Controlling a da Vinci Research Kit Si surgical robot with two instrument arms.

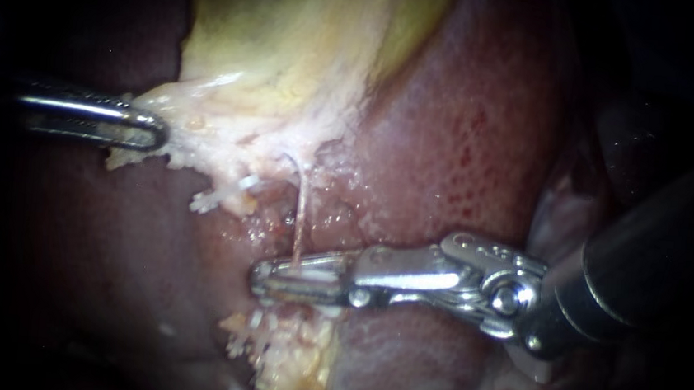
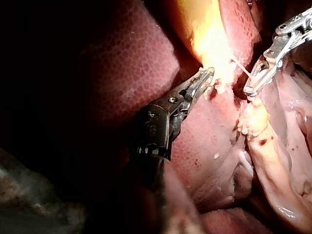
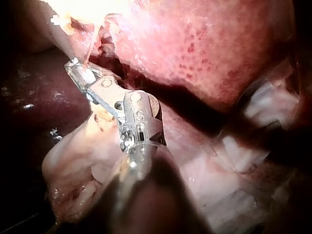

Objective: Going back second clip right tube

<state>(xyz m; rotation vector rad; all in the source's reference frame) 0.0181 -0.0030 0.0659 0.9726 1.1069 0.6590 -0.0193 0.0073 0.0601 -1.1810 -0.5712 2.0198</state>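
Pale tube (image 1: 301, 216) vertical, endoscope view.

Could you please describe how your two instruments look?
The left instrument is slim bright metal with a rounded tool tip and a black wrist housing. The right instrument has a longer silver tool, a riveted wrist and a thick dark shaft.

The gallbladder (image 1: 293, 42) fills the upper middle of the frame, yellow-green and paling to white along its lower edge. The liver (image 1: 468, 130) lies to its right, dark red and finely mottled, and continues in shadow across the lower left. A ragged fringe of pale tissue (image 1: 223, 198) hangs below the gallbladder, left of centre. A crumbly yellowish-white clump (image 1: 293, 356) sits at bottom centre.
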